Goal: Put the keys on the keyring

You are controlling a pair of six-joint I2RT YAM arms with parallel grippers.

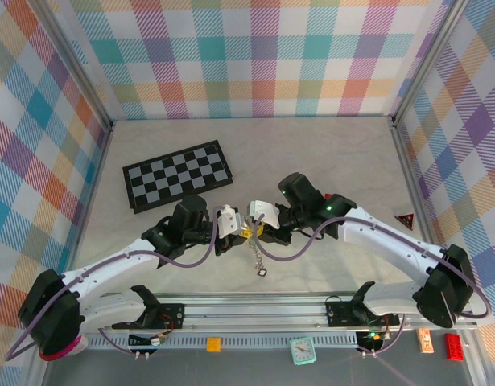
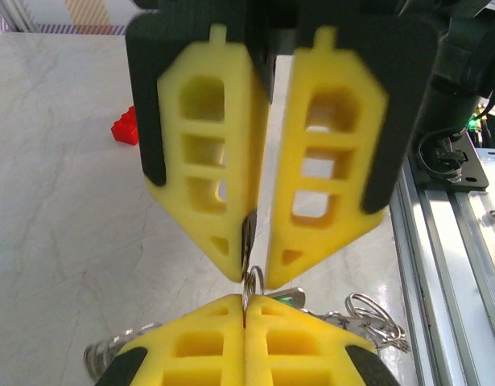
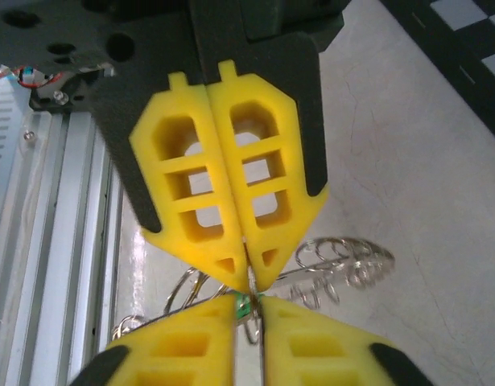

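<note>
Yellow left fingers (image 2: 199, 354) pressed together | right fingers (image 3: 191, 354) slightly apart, green key (image 3: 242, 305) between | right wrist: keyring (image 3: 344, 261) beyond

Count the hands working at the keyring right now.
2. The left hand reaches in from the left, shut; the right hand from the right, slightly parted. Their tips meet at the keyring.
</note>
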